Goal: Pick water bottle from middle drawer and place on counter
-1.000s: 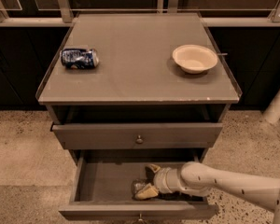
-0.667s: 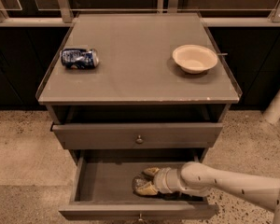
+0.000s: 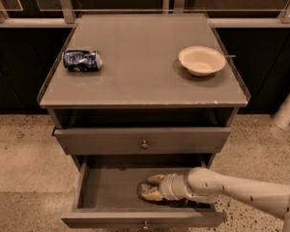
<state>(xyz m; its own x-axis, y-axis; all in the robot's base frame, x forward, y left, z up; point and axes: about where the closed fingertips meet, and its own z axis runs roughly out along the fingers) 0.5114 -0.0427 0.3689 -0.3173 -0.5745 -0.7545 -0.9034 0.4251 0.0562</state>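
Observation:
The middle drawer [image 3: 111, 190] is pulled open, the lower of the two grey fronts. The water bottle [image 3: 143, 189], small, crinkled and dark-looking, lies on the drawer floor right of centre. My gripper [image 3: 152, 187] reaches into the drawer from the right and its two tan fingers [image 3: 155, 179] are closed around the bottle, one on the far side and one on the near side. The bottle rests low in the drawer and is mostly hidden by the fingers. The counter [image 3: 145, 76] is the flat grey top of the cabinet above.
A blue-and-silver soda can [image 3: 82, 60] lies on its side at the counter's left. A cream bowl [image 3: 201, 60] sits at its right. The upper drawer front [image 3: 143, 140] with a round knob is shut, overhanging the open drawer. My white arm [image 3: 241, 190] crosses the drawer's right side.
The fingers were spread wider around the bottle a second ago and have since drawn together on it. The arm and bottle have hardly shifted.

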